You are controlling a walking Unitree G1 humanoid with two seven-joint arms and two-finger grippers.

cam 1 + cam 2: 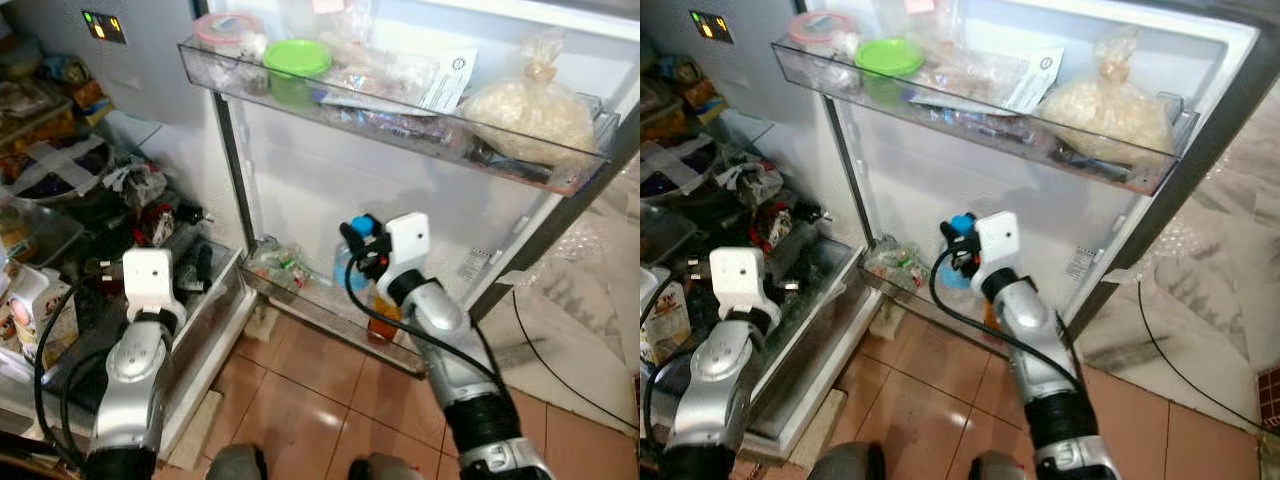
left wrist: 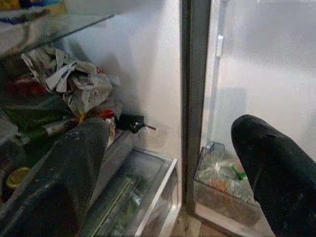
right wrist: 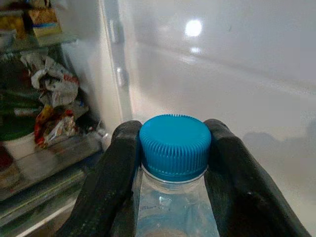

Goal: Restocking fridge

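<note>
The right gripper (image 3: 173, 163) is clamped on the neck of a clear water bottle (image 3: 175, 207), its two black fingers (image 3: 111, 182) pressed against either side just under the ribbed blue cap (image 3: 175, 146). From the head camera the bottle (image 1: 352, 262) is partly hidden behind the black fingers; the blue cap shows to the left of the white wrist housing, and the bottle stands over the lower door shelf (image 1: 310, 300) of the open fridge door, next to an orange-coloured bottle (image 1: 384, 318) whose label cannot be read. Whether the water bottle's base rests on that shelf cannot be told. The left gripper (image 2: 168, 163) hovers with its fingers (image 2: 74, 168) spread wide and nothing between them, pointed at the hinge edge between the fridge body and the door. Its wrist camera picks out details the head camera blurs: a crumpled plastic bag (image 2: 74, 81) under a glass shelf, a clear crisper drawer (image 2: 143, 192) below, and a small bag of vegetables (image 2: 224, 173) sitting at the near end of the lower door shelf. The head camera alone shows the upper door shelf (image 1: 300, 105), holding a green-lidded container (image 1: 297, 60), a pink-rimmed tub (image 1: 227, 30), a printed paper sheet (image 1: 445, 78) and a bag of pale food (image 1: 528, 115), above a brown tiled floor (image 1: 300, 400).
</note>
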